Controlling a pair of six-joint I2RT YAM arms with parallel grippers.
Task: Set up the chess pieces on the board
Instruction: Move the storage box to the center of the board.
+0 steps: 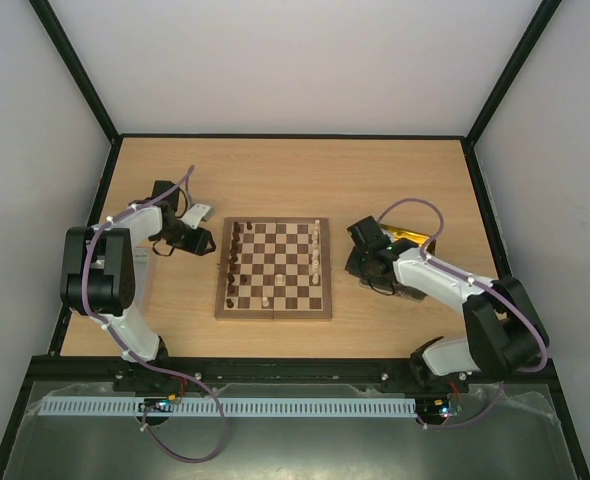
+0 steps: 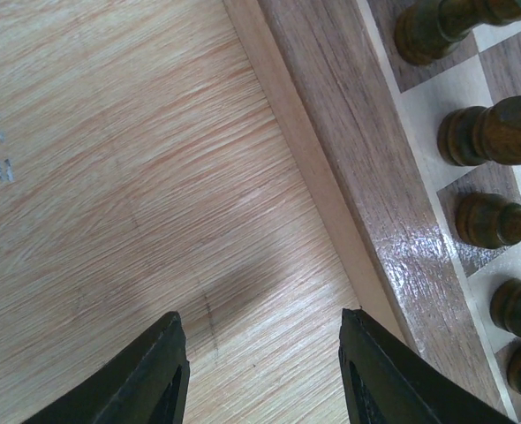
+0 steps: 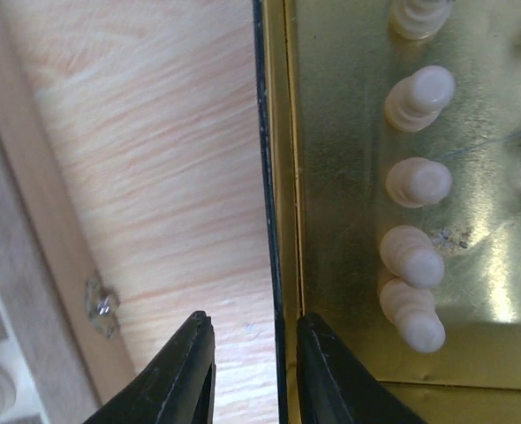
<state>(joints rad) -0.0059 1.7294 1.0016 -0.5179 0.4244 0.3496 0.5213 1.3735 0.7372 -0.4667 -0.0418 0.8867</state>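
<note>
Light wood-grain table top (image 1: 295, 170), dark edging round it. White walls (image 1: 295, 60) on three sides, black frame posts (image 1: 75, 70) running up from the back corners.

Shiny gold tray (image 1: 415, 236) on the table, right of centre, mostly hidden in the top view. In the right wrist view the tray (image 3: 289, 132) shows a thin wall running top to bottom with a dark outer edge. Its floor is glossy with glare, small scuff mark (image 3: 450, 237) on it.

Front edge has a black rail (image 1: 275, 372), a white slotted cable duct (image 1: 275, 408) just below it, then a dull grey sheet (image 1: 295, 450).

Left wrist view shows a couple of pale specks (image 2: 3, 168) on the grain and a soft shadow (image 2: 234, 291) lower centre.
</note>
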